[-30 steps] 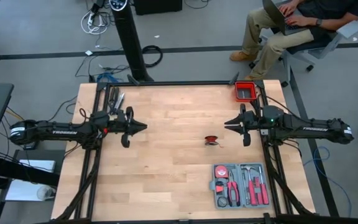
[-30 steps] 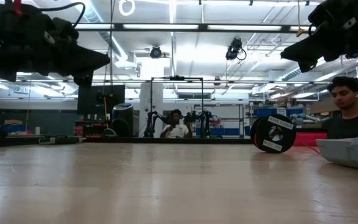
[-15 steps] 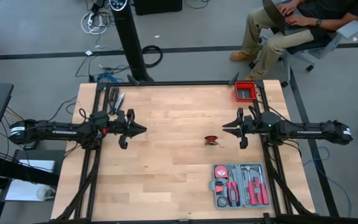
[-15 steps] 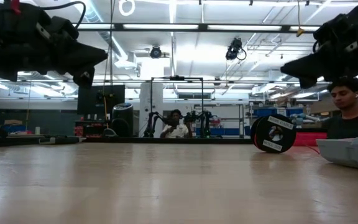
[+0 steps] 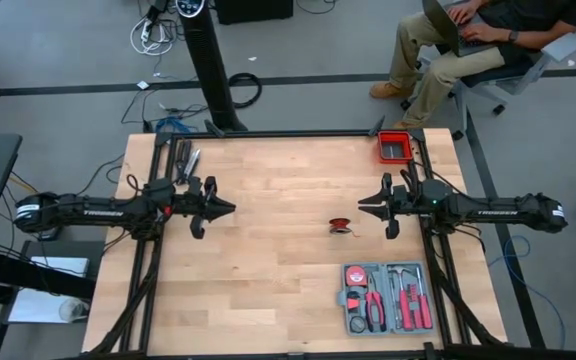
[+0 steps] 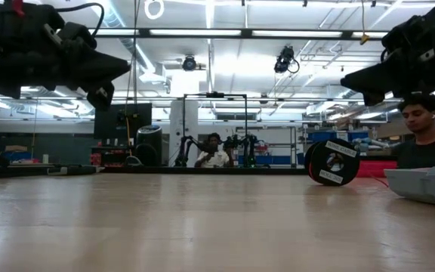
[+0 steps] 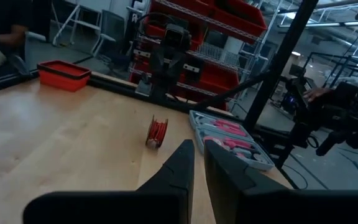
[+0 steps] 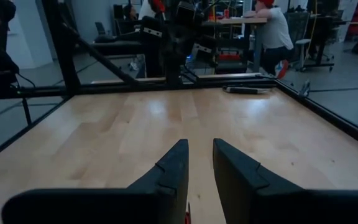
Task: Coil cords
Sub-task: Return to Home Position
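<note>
Change: the right gripper has sunk a little lower over the table's 3 o'clock side since a second ago. The left gripper has barely stirred, and neither has shifted in the last half second.
Cord: the red cord sits wound on a small spool on the table, slightly toward 4 o'clock from its middle, and neither gripper touches it. The right gripper hangs near it at 2 o'clock, while the left is well apart at 9 o'clock.
Fingers: both pairs are drawn close with only a slit between them, and they hold nothing.
Step in hand: the coiling looks finished, and the arms appear to be parking.
Doing it well: each arm should stay raised and draw straight back to its own side, the right toward 3 o'clock and the left toward 9. The right arm needs more care because it is closer, and a dip or sweep toward the cord could knock the spool away.
Clear of the path: the tool case lies at 5 o'clock from the cord and the red tray in the table's 1 o'clock corner, both likely out of reach.
Hard to make out: the loose end that trails from the spool is fine but can be seen. From above the coil's shape is that of a small red spool. The right wrist view shows a red sliver at its very edge, cut off, so it cannot be identified. The low view crops both grippers but shows their fingertips.
</note>
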{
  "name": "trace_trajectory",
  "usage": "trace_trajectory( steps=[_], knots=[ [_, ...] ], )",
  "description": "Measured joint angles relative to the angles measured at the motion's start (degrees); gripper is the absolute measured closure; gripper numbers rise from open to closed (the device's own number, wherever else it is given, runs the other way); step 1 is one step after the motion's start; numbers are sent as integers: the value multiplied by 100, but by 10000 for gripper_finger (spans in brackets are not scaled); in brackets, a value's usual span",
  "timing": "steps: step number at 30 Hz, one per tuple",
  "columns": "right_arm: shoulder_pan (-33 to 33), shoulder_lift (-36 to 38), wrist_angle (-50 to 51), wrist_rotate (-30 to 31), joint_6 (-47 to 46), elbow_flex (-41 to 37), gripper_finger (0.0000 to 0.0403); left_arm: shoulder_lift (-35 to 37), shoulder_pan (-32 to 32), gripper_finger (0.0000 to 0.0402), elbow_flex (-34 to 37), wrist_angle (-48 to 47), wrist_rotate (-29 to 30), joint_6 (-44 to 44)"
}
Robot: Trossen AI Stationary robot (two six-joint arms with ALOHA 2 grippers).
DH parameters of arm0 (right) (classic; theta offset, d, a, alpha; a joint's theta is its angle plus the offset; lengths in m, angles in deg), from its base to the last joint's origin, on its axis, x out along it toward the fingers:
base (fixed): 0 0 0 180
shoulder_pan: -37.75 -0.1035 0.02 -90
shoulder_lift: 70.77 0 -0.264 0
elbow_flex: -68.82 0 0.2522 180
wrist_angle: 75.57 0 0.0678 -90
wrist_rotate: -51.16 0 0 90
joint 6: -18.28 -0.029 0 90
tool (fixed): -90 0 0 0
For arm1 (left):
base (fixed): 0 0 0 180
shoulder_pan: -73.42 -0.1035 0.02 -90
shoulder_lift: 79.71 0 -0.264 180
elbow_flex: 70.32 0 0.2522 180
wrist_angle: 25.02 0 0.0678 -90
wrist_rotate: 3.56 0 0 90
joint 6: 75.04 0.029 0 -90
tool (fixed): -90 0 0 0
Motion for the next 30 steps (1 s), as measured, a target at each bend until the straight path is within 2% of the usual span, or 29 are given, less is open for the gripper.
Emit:
trace_trajectory(
  steps=[6, 12, 22, 30],
  knots=[
    [0, 0, 23, 2, -2, -2, 329, 391, 0, 359, 0, -58, 33, 4],
    [0, 0, 27, 1, 0, -4, 329, 1247, 0, 359, 0, -546, 42, 8],
    [0, 62, 254, 2, -2, -7, 329, 2695, 0, 359, 0, -2270, 44, 7],
    [-11, 311, 588, 0, -2, -9, 329, 3358, 0, 359, 107, -3757, 66, 7]
  ],
)
